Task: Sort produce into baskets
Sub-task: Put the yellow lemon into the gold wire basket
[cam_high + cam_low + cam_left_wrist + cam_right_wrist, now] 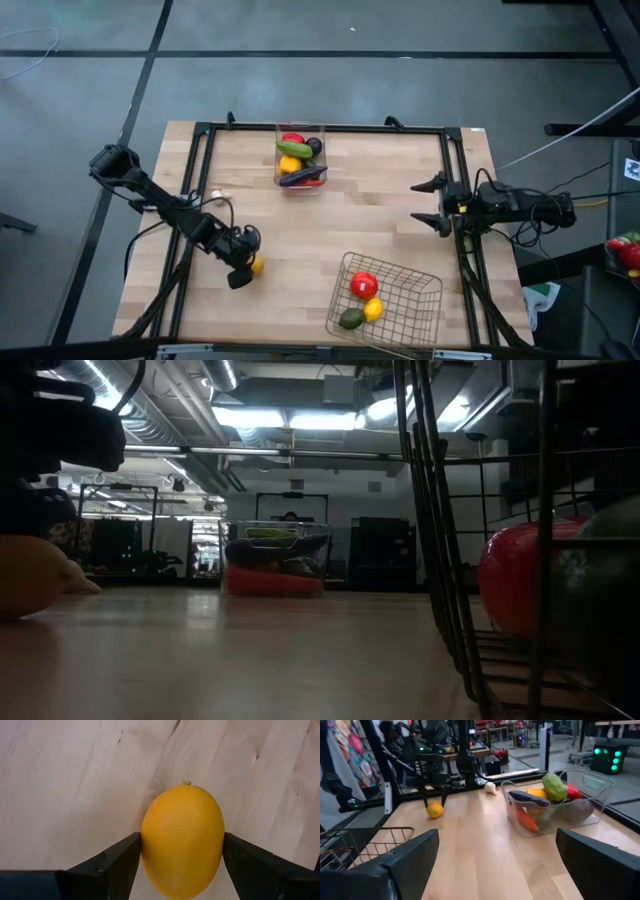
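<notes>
A yellow-orange lemon (182,840) lies on the wooden table, left of centre; it also shows in the high view (258,264) and the low view (28,576). My left gripper (246,268) stands over it, shut on it. My right gripper (432,203) is open and empty at the table's right edge. The clear plastic bin (300,158) at the far middle holds several pieces of produce. The wire basket (400,275) at the near right holds a red (363,284), a yellow and a green piece. A small white piece (215,195) lies on the table at the left. My left gripper has the lemon's two opposite sides (145,845) between its two fingers (125,855), about halfway along the fruit. The fingers come from above, pointing down. The lemon's underside rests on the table (30,610).
Black metal rails (330,128) frame the table top. Bare wood lies between the lemon, the bin and the basket. The room beyond the table holds racks and equipment (440,745).
</notes>
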`<act>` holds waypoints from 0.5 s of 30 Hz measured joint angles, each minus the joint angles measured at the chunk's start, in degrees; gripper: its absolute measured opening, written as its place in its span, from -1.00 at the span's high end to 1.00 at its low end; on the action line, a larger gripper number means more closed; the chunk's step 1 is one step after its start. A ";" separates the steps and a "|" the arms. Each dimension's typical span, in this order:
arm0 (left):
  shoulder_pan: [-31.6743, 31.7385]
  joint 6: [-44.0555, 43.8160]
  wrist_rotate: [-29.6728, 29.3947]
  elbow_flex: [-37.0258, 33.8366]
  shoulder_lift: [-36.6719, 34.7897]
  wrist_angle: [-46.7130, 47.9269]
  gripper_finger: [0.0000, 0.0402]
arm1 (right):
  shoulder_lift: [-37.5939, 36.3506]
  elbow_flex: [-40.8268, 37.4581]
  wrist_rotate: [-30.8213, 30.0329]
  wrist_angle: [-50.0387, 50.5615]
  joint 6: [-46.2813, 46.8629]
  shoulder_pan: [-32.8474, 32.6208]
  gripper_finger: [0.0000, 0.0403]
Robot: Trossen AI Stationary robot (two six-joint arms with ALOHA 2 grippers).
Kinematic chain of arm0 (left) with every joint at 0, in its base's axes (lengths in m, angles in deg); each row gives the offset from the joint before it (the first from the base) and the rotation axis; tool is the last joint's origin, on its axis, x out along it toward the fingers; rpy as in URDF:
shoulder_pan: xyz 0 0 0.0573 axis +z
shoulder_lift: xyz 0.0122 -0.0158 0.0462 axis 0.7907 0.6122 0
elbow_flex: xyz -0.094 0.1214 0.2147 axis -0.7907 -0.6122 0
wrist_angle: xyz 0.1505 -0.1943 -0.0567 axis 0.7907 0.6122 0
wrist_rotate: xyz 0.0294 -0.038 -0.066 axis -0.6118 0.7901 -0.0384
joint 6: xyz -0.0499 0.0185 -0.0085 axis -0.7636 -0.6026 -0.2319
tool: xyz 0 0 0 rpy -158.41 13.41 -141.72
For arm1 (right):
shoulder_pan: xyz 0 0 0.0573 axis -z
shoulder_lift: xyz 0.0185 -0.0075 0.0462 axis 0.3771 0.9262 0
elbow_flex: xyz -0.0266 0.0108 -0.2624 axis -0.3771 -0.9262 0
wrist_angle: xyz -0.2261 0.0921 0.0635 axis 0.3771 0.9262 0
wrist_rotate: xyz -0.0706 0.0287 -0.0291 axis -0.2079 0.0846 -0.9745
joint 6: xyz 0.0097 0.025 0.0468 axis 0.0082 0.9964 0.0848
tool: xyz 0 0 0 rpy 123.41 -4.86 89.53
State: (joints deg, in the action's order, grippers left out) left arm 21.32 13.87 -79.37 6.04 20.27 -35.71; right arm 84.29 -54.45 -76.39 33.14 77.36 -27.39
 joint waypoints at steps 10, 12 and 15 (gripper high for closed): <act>2.37 3.27 -0.08 -0.09 0.11 -0.74 -0.33 | -0.34 -5.18 -0.32 -1.37 0.30 0.02 -0.97; 2.94 3.95 -0.11 -0.09 0.11 -0.75 -0.33 | -0.43 -5.96 -1.51 -1.88 0.33 0.02 -0.97; 3.57 4.68 -0.13 -0.11 0.13 -0.76 -0.33 | -0.33 -7.40 -2.57 -2.12 1.42 0.02 -0.97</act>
State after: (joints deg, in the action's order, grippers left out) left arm 24.88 18.55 -79.50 5.93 20.41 -36.47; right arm 83.96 -61.86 -78.97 31.02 78.78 -27.37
